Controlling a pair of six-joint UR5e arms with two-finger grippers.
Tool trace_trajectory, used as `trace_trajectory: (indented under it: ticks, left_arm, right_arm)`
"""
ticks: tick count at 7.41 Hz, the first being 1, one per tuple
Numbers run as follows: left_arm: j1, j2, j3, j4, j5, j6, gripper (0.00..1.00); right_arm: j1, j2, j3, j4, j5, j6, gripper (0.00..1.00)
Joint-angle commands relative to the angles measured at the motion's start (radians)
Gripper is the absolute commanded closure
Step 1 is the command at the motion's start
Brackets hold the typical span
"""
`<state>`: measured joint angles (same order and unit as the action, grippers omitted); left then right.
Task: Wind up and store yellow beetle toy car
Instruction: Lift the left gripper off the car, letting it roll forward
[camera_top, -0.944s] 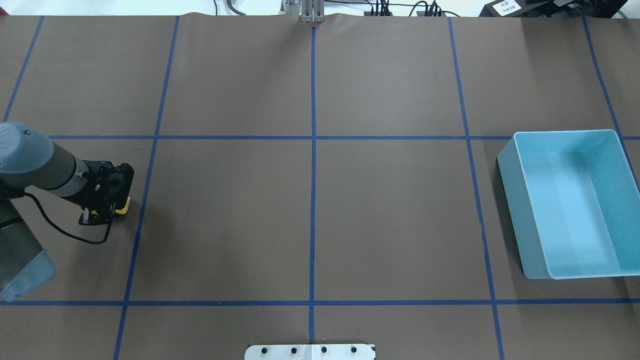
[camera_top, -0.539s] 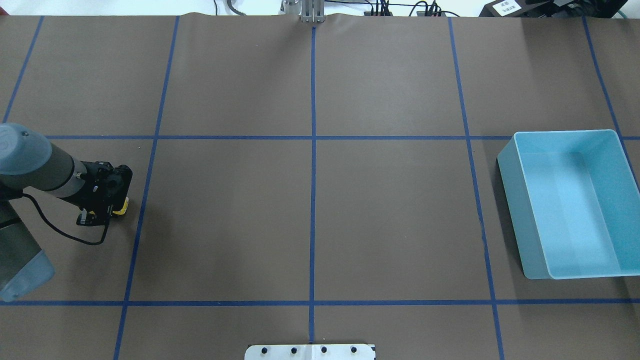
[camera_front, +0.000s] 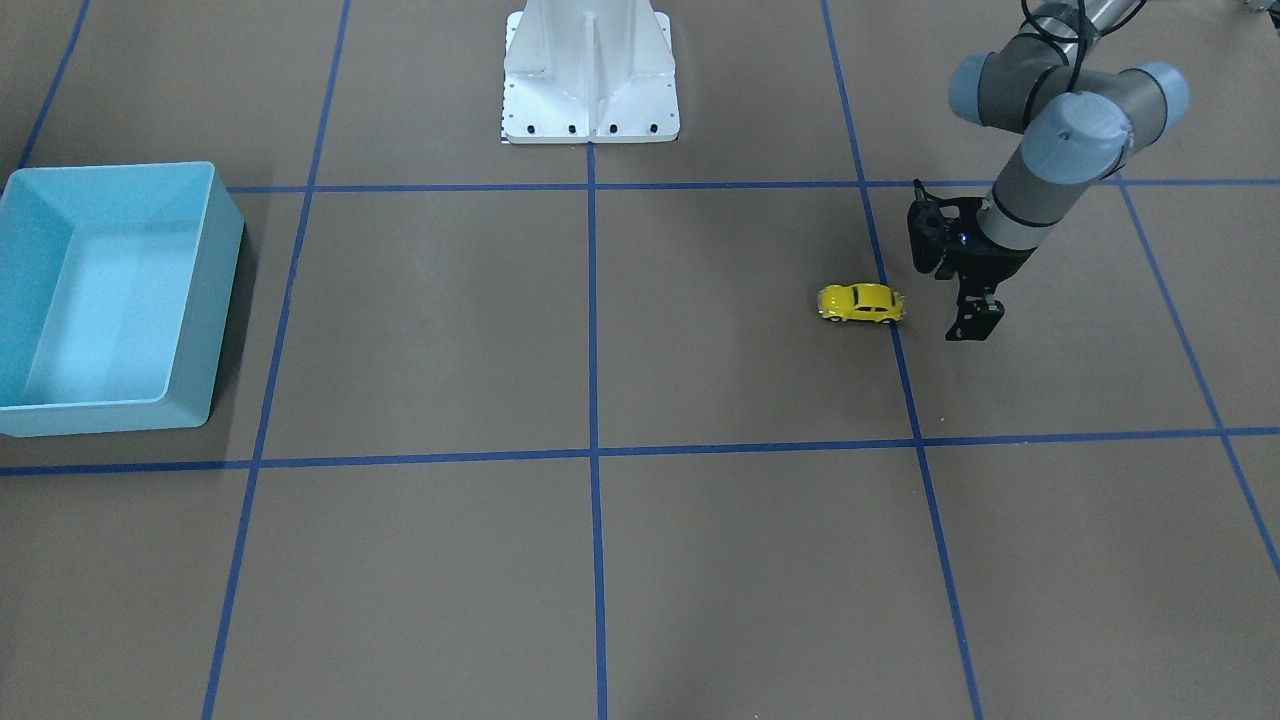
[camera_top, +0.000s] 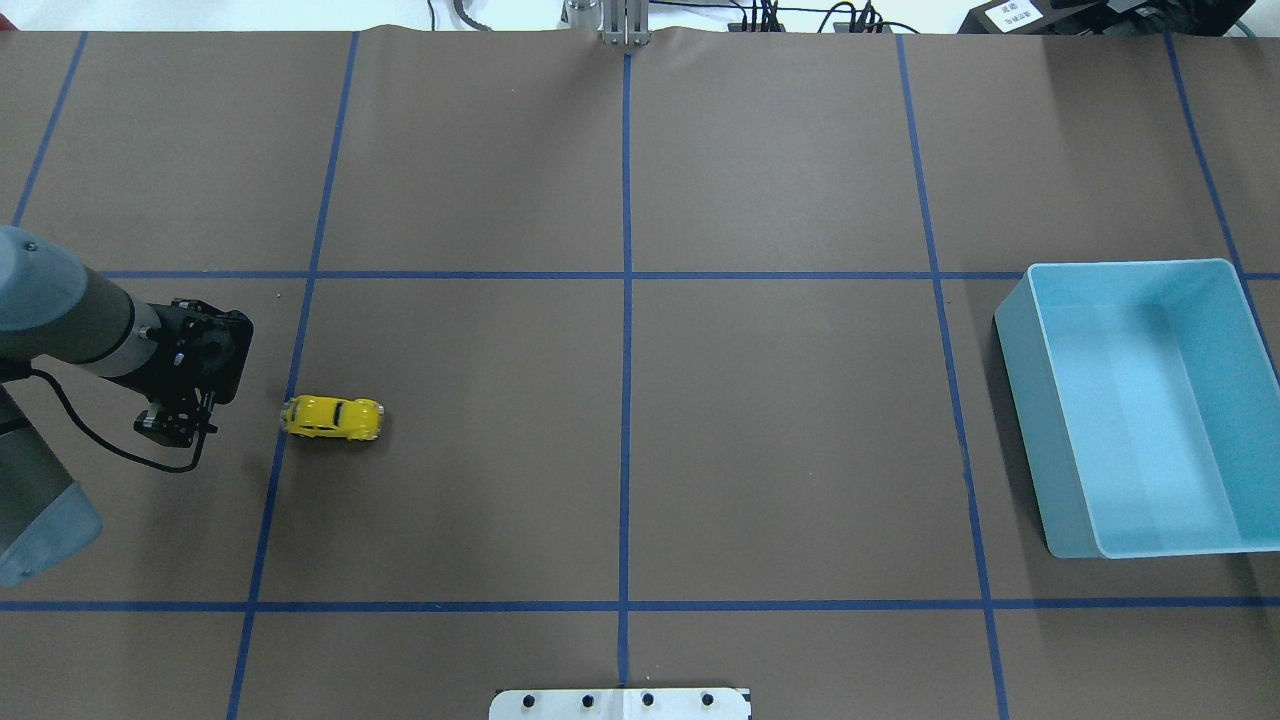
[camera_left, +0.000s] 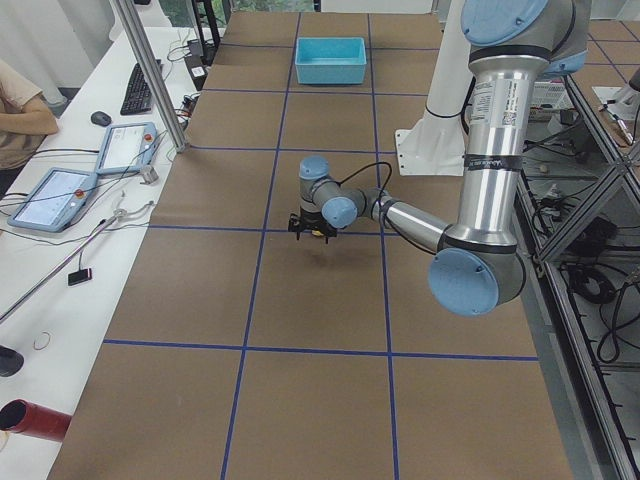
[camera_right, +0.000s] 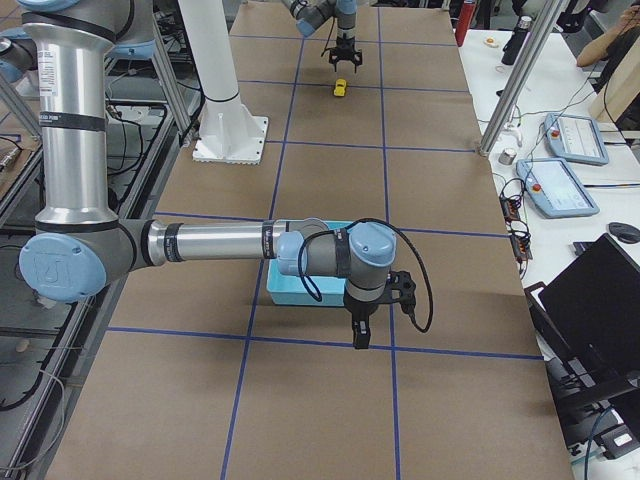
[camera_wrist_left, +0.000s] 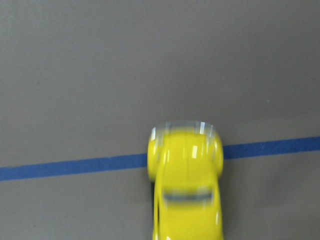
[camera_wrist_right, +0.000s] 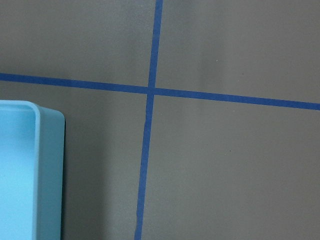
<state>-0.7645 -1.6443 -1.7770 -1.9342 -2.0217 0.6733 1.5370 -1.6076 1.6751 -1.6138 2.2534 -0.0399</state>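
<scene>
The yellow beetle toy car (camera_top: 332, 417) stands free on the brown table, its rear on a blue tape line. It also shows in the front view (camera_front: 862, 303) and, blurred, in the left wrist view (camera_wrist_left: 185, 190). My left gripper (camera_top: 172, 428) hangs just left of the car, apart from it, open and empty; in the front view (camera_front: 975, 325) it is to the car's right. The light blue bin (camera_top: 1020, 430) stands empty at the far right. My right gripper (camera_right: 360, 335) shows only in the right side view, beside the bin (camera_right: 290, 290); I cannot tell whether it is open.
Blue tape lines divide the table into squares. The white robot base plate (camera_front: 590, 70) is at the robot's edge. The right wrist view shows a bin corner (camera_wrist_right: 30, 175) and a tape crossing. Operators' desks with tablets (camera_left: 55, 195) flank the far side.
The car was under my left gripper with only a yellow edge showing. It now stands free, rolled to the right across the tape line. The left gripper has drawn back slightly left.
</scene>
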Motion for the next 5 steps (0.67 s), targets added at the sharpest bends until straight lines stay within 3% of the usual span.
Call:
trace_trajectory:
  ticks: [1, 3, 5]
  left_arm:
    - [-0.031, 0.001, 0.001, 0.007, -0.014, -0.001, 0.00]
    - [-0.087, 0.003, -0.002, 0.059, -0.050, -0.007, 0.00]
    - [-0.175, 0.009, -0.015, 0.150, -0.121, -0.166, 0.00]
  right_arm:
    - [0.000, 0.000, 0.000, 0.000, 0.000, 0.000, 0.00]
    - [0.000, 0.000, 0.000, 0.000, 0.000, 0.000, 0.00]
    - [0.000, 0.000, 0.005, 0.000, 0.000, 0.000, 0.00]
